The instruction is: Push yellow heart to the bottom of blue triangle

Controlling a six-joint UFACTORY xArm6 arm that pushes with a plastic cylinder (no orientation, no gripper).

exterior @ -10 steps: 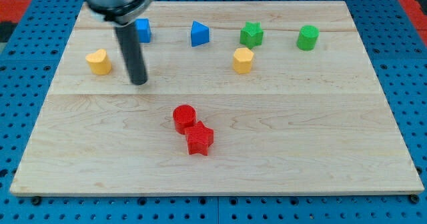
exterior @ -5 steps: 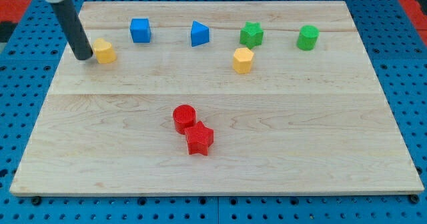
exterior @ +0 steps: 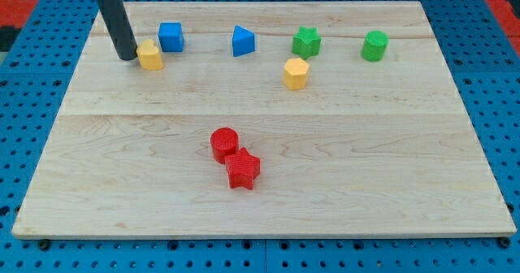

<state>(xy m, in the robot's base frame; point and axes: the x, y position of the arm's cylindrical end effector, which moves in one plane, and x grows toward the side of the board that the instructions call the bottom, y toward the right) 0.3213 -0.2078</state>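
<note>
The yellow heart (exterior: 149, 55) lies near the board's top left, just below and left of the blue cube (exterior: 171, 36). My tip (exterior: 127, 57) rests on the board touching the heart's left side. The blue triangle (exterior: 242, 41) sits further toward the view's right along the top row, well apart from the heart.
A yellow hexagon (exterior: 296, 73) lies below a green star (exterior: 306, 41). A green cylinder (exterior: 374, 45) is at the top right. A red cylinder (exterior: 224, 144) and a red star (exterior: 242, 170) touch each other near the wooden board's (exterior: 390, 167) middle.
My tip swung from the heart's right side around to its left, then pushed it toward the view's right and slightly up, close to the blue cube.
</note>
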